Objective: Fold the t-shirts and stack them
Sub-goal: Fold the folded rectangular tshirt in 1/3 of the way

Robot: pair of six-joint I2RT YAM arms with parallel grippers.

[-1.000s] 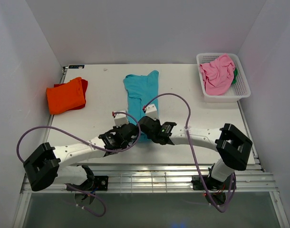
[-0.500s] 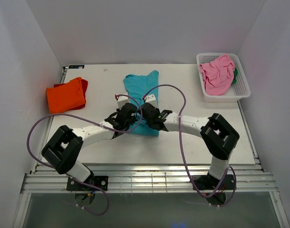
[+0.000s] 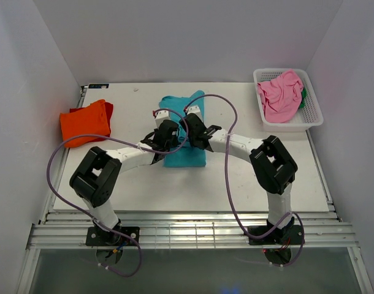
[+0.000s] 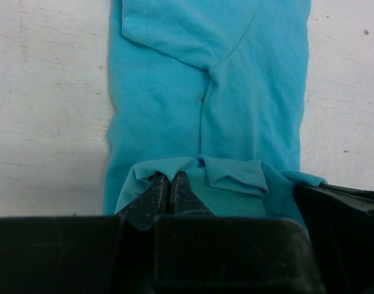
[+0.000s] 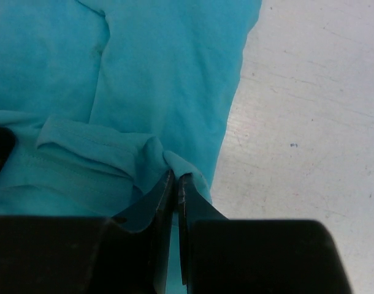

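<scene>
The teal t-shirt [image 3: 184, 144] lies lengthwise in the middle of the table, its near hem lifted and carried over the rest of the cloth. My left gripper [image 4: 170, 179] is shut on the hem's left corner, and my right gripper [image 5: 176, 179] is shut on its right corner. Both heads hover side by side above the shirt [image 4: 236, 110], whose far part [image 5: 162, 55] still lies flat. A folded orange t-shirt [image 3: 84, 123] rests at the left edge. A pink t-shirt [image 3: 279, 95] is bunched in the basket, with a bit of green cloth [image 3: 305, 98] beside it.
The white lattice basket [image 3: 312, 116] stands at the back right corner of the table [image 3: 254, 184]. Purple cables loop off both arms above the table. White walls close in on the left, right and back.
Both grippers have moved away from the near edge toward the back, dragging the teal shirt's near hem over the shirt. The arms have stretched out and the shirt now looks shorter.
</scene>
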